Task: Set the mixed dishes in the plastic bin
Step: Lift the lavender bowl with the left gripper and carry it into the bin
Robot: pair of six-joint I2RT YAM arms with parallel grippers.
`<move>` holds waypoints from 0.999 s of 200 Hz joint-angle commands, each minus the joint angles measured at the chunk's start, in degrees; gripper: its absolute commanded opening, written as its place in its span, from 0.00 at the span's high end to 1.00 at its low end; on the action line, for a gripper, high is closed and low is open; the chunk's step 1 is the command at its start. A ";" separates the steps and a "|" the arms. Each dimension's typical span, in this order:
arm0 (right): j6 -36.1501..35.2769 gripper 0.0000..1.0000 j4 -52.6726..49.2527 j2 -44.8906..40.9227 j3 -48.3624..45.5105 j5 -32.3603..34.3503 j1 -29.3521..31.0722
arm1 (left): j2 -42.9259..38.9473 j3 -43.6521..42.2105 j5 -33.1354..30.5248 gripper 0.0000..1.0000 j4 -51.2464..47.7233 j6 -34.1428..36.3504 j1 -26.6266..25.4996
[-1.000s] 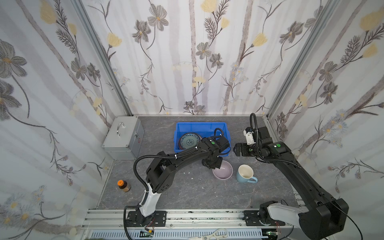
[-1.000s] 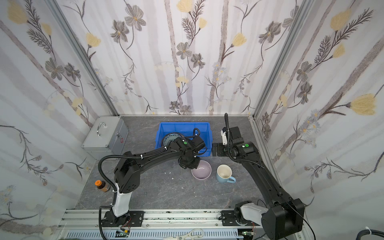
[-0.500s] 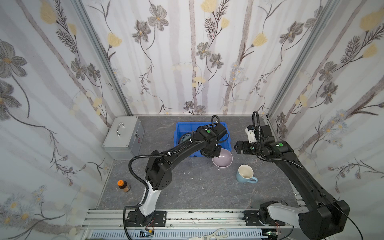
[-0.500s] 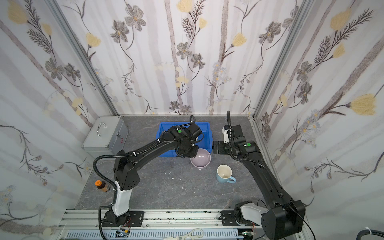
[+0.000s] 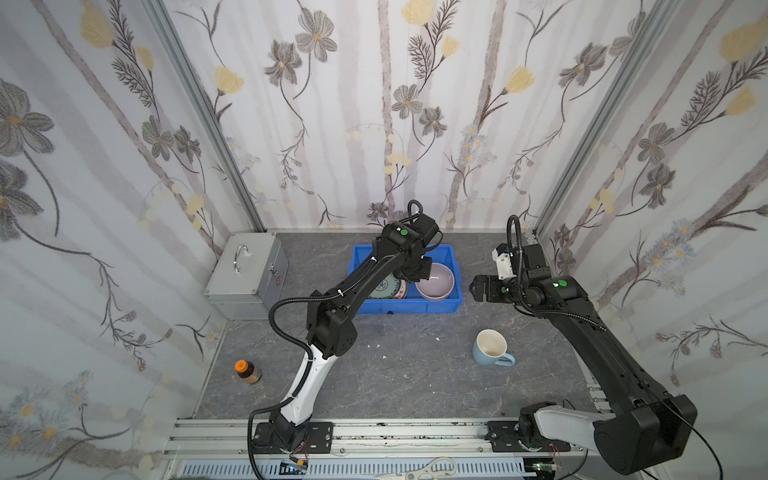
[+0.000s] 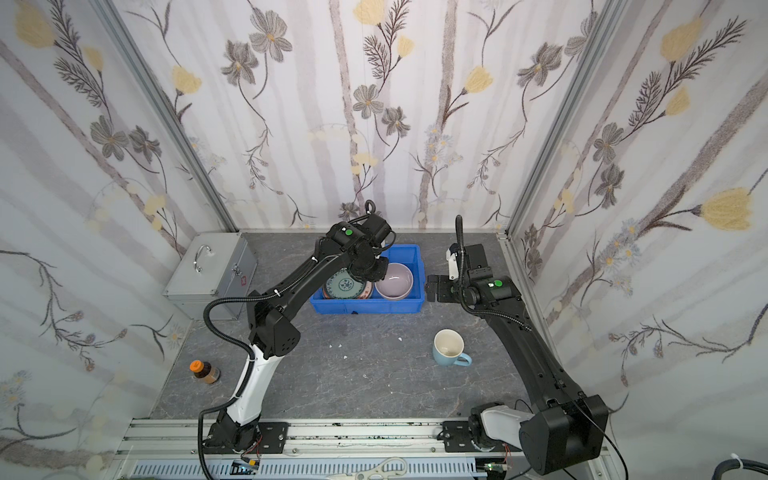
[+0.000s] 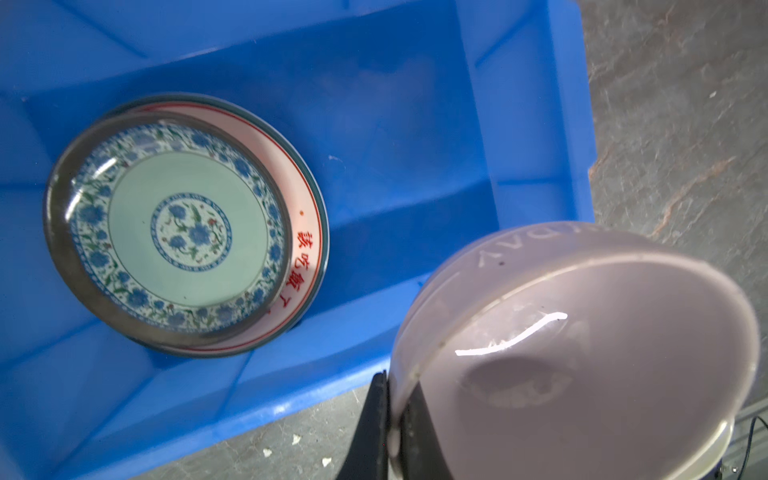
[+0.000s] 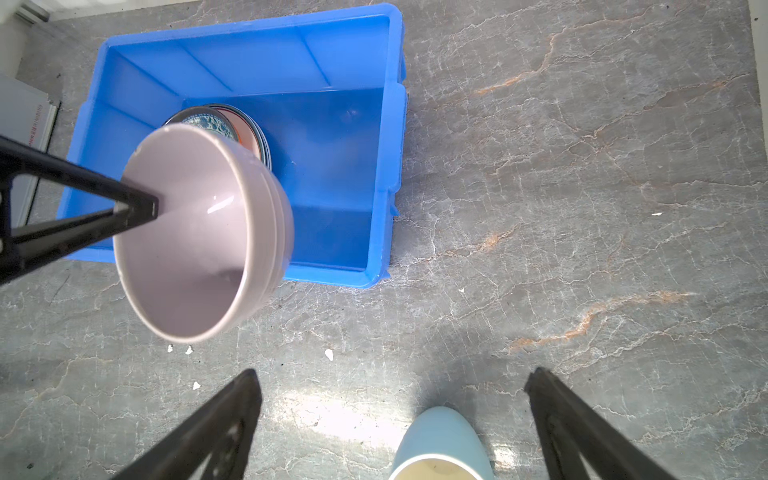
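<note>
left wrist: lilac bowl [image 7: 582, 353] rim pinched between left gripper [image 7: 392, 395] fingers [image 7: 372, 432]

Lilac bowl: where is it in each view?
In a top view: lilac bowl at the blue bin's right end, beside the plates.
In a top view: same place.
Left wrist: close up, rim in the fingers, bin behind.
Right wrist: tilted, covering the bin's wall and part of the plates.
Shared landmark: the blue bin.

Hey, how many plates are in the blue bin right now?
2 visible, stacked at one end of the blue bin: a blue-flowered plate on top, and a red-lettered plate under it. More could be hidden beneath.
</note>
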 commanded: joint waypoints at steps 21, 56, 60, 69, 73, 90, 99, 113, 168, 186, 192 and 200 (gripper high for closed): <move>0.70 0.00 1.65 1.64 1.80 -0.39 -0.02 | 5.64 6.87 1.68 1.00 -0.80 -0.59 3.45; 1.39 0.00 1.95 3.05 2.62 -0.30 -0.02 | 8.90 6.87 2.81 1.00 3.31 -2.09 5.24; 1.46 0.00 2.00 3.22 2.68 -0.29 -0.04 | 9.36 6.88 3.25 1.00 3.96 -2.15 5.34; 1.71 0.00 2.02 3.59 2.79 -0.29 -0.06 | 10.21 6.87 3.84 1.00 5.25 -2.78 5.65; 1.75 0.00 2.08 3.75 2.87 -0.22 -0.03 | 10.56 6.88 4.02 1.00 5.85 -3.03 5.75; 2.02 0.00 2.07 4.38 3.18 0.02 -0.03 | 12.10 6.85 5.26 1.00 8.28 -4.07 6.16; 2.15 0.00 2.01 4.72 3.39 0.14 -0.07 | 12.75 6.88 5.63 1.00 9.36 -4.54 6.40; 2.33 0.00 1.94 5.17 3.73 0.23 -0.03 | 13.99 6.88 6.08 1.00 10.71 -5.13 6.74; 3.11 0.00 1.30 6.04 4.02 1.46 -0.02 | 17.29 7.21 5.66 1.00 13.76 -6.37 7.80; 3.50 0.00 1.21 6.30 4.10 1.59 -0.02 | 17.97 7.45 6.08 1.00 14.90 -7.02 8.16; 3.60 0.00 1.21 6.37 4.11 1.68 -0.06 | 18.17 7.54 6.10 0.99 15.26 -7.20 8.24; 3.76 0.00 1.06 6.41 4.20 1.85 -0.04 | 18.37 7.58 6.01 0.99 15.69 -7.42 8.28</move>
